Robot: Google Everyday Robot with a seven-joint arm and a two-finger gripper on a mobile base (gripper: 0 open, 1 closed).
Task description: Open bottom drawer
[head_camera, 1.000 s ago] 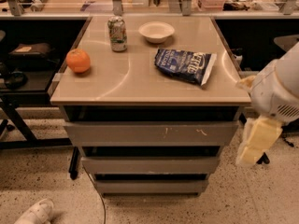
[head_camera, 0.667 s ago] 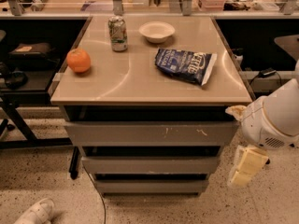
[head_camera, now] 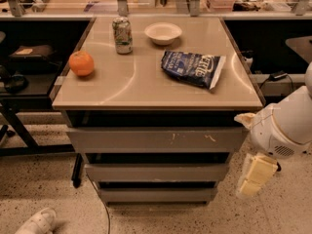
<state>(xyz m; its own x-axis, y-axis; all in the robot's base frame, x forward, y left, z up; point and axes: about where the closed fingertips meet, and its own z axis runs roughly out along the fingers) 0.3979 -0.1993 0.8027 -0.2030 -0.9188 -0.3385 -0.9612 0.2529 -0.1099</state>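
Three grey drawer fronts sit under the beige tabletop point(head_camera: 156, 89). The bottom drawer point(head_camera: 157, 195) is the narrowest front, plain and unmarked, and it is closed. Above it are the medium front point(head_camera: 156, 172) and the widest front point(head_camera: 156, 139) with white scratch marks. My gripper point(head_camera: 254, 176) hangs at the right of the cabinet, at about the height of the lower two drawers, a little apart from their right ends. It touches nothing.
On the tabletop are an orange point(head_camera: 81, 63), a soda can point(head_camera: 122, 35), a white bowl point(head_camera: 163, 32) and a blue chip bag point(head_camera: 192, 68). Dark shelves stand to the left and right. A cable point(head_camera: 100, 204) runs on the speckled floor.
My arm and gripper have moved down and a little left, from beside the top drawer to beside the lower drawers. The drawers have not moved.
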